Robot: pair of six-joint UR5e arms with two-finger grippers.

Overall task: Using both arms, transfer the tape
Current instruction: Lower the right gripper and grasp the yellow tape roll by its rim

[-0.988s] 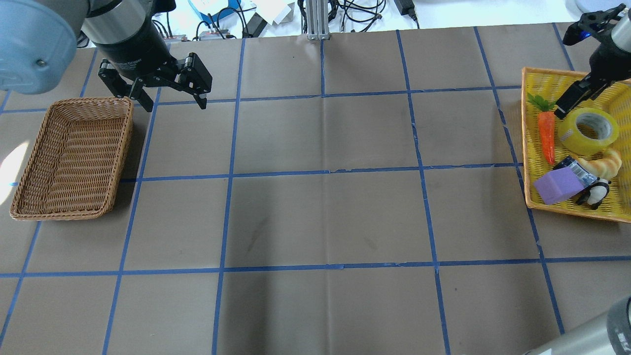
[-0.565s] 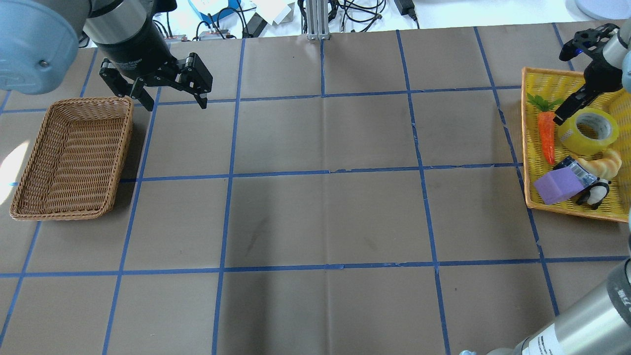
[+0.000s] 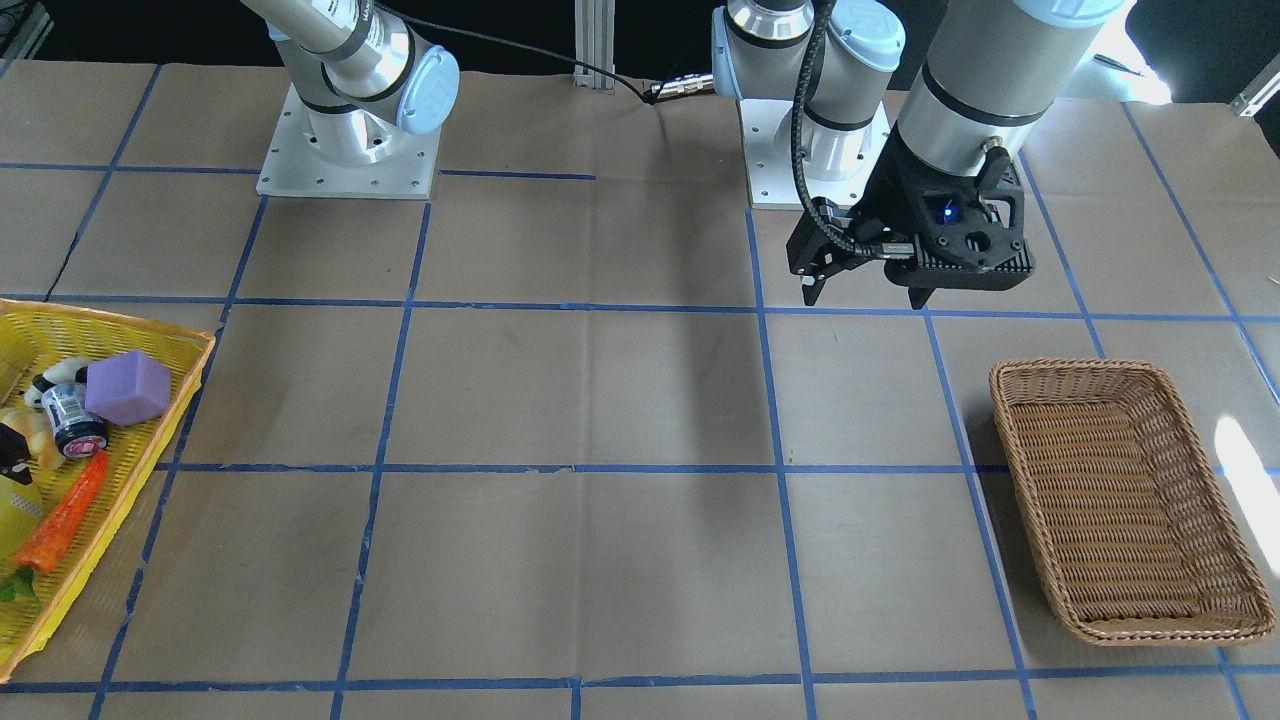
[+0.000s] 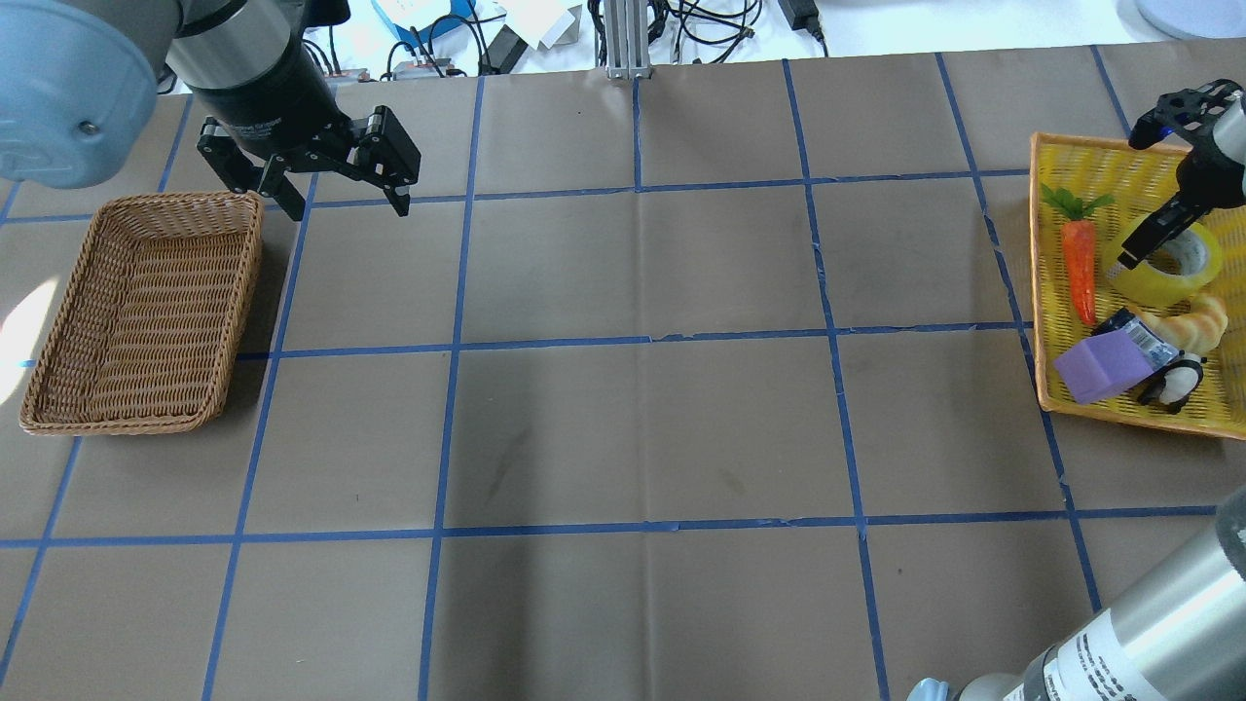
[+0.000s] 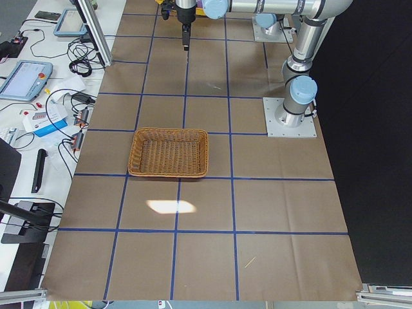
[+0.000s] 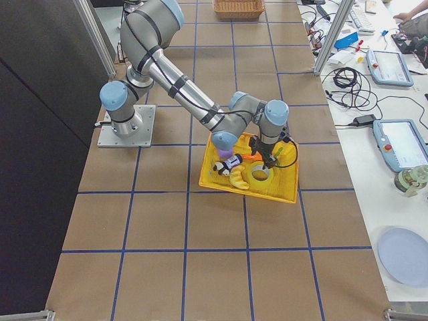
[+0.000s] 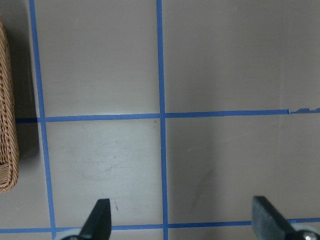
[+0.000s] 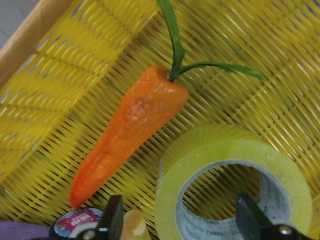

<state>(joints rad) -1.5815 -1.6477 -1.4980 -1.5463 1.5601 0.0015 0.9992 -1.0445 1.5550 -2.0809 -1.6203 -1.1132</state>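
The yellow tape roll [image 4: 1190, 265] lies flat in the yellow tray [image 4: 1040, 292] at the table's right end. It also shows in the right wrist view [image 8: 220, 160] and the exterior right view [image 6: 259, 174]. My right gripper [image 8: 181, 220] is open just above it. One finger [image 8: 112, 215] hangs outside the roll's wall and the other [image 8: 250, 212] over its core hole. My left gripper [image 4: 346, 200] is open and empty above the table, beside the far corner of the wicker basket [image 4: 255, 253].
An orange carrot [image 4: 1079, 268] lies left of the tape. A purple cube [image 4: 1100, 368], a small can [image 4: 1139, 336], a croissant [image 4: 1188, 329] and a penguin toy [image 4: 1173, 382] share the tray. Cables and boxes lie beyond the far edge.
My right gripper has moved to the right and lower, from beside the tape's left edge to over the roll. My left arm has not moved.
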